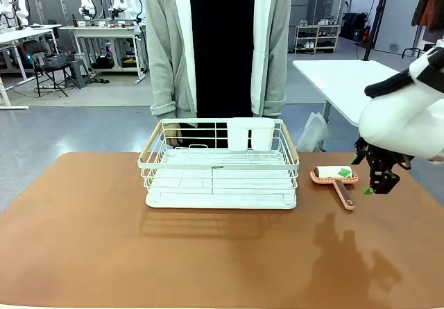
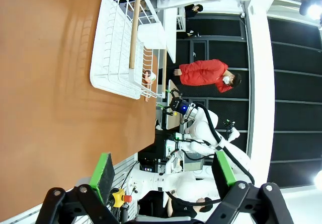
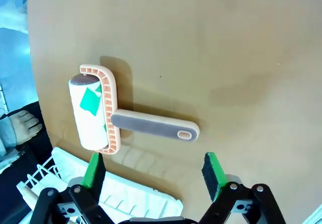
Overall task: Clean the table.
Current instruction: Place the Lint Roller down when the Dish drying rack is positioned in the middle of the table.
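The table (image 1: pixel 104 239), reddish-brown and wide, spans the whole near ground of the front view, and the white wire rack (image 1: pixel 219 164) standing at its far middle serves as the landmark here. Left of the rack the tabletop lies bare. From the left wrist view, the left gripper (image 2: pixel 163 171) hangs off the table's edge, well away from the rack, jaws spread wide with nothing between them; it looks parked out of the way.

Behind the rack stands a person (image 1: pixel 216 45) in a grey cardigan, one hand (image 3: pixel 22 126) resting near the rack's far side.

Just right of the rack lies a lint roller (image 1: pixel 336 179), its white roll nearest the rack's corner and its handle pointing toward the robot's side, flat on the table and untouched by anything. Further right of the rack, the right gripper (image 1: pixel 370 177) hovers close beside the roller, jaws wide and empty, with the handle lying ahead of them in the right wrist view. Judging by that, the roller is the cleaning tool and is set within this arm's reach.
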Controlling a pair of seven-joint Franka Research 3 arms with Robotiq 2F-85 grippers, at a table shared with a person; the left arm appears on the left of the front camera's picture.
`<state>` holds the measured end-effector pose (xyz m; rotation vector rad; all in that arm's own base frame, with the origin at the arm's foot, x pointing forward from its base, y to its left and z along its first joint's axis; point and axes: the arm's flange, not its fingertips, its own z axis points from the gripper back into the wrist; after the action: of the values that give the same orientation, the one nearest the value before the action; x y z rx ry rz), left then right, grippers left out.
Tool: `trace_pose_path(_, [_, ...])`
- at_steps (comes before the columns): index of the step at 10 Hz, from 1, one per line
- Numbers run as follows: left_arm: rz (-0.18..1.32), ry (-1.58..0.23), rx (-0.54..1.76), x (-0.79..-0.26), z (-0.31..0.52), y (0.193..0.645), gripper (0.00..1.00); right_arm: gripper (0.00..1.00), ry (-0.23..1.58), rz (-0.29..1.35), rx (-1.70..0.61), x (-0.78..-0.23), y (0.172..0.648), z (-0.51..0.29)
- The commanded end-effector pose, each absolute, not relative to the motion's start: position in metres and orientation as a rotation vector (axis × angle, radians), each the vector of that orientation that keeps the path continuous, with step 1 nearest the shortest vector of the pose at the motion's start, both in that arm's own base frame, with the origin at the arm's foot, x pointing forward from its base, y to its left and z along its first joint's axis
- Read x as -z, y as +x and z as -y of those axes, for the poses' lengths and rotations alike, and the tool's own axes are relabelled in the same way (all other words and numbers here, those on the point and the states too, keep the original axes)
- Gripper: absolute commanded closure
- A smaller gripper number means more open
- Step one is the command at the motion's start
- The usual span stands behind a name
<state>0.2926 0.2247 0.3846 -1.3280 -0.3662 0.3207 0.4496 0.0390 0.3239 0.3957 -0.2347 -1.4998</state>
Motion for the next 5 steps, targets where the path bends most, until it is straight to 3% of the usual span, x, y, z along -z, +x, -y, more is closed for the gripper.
trace_pose_path(1, [0.391,-1.346,-0.301,-0.384,-0.228,0.291,0.00,0.00,0.376,0.211,1.536,-0.346,0.449,-0.057])
trace_pose_path(5, [0.391,-1.346,-0.301,-0.384,-0.228,0.291,0.00,0.00,0.394,0.227,1.505,-0.333,0.448,-0.043])
